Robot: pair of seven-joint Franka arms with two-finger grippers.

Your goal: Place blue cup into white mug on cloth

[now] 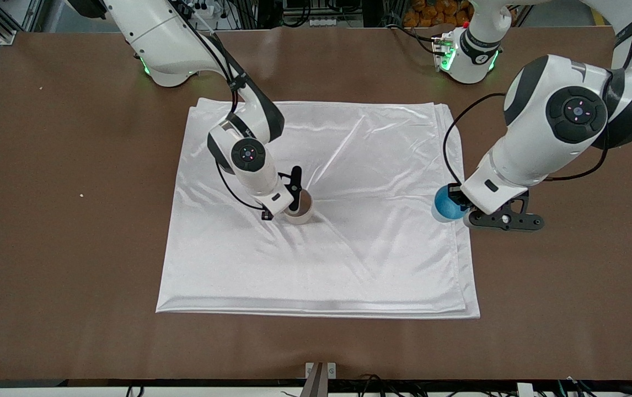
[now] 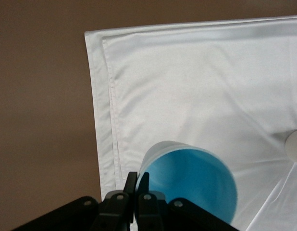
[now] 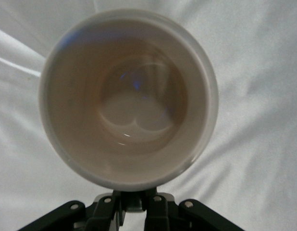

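The white mug (image 1: 305, 210) stands upright near the middle of the cloth (image 1: 371, 165). My right gripper (image 1: 293, 207) is at the mug's side, and in the right wrist view (image 3: 139, 196) it is shut on the small dark handle below the open, empty mug (image 3: 129, 96). The blue cup (image 1: 445, 207) is at the cloth's edge toward the left arm's end. My left gripper (image 1: 462, 212) pinches its rim, one finger inside and one outside, as the left wrist view (image 2: 138, 177) shows with the cup (image 2: 196, 180) over the cloth's edge (image 2: 187, 86).
The brown table (image 1: 73, 248) surrounds the cloth on all sides. A small pale crumb (image 1: 81, 194) lies toward the right arm's end. The left arm's bulky elbow (image 1: 558, 121) hangs over the table beside the cloth.
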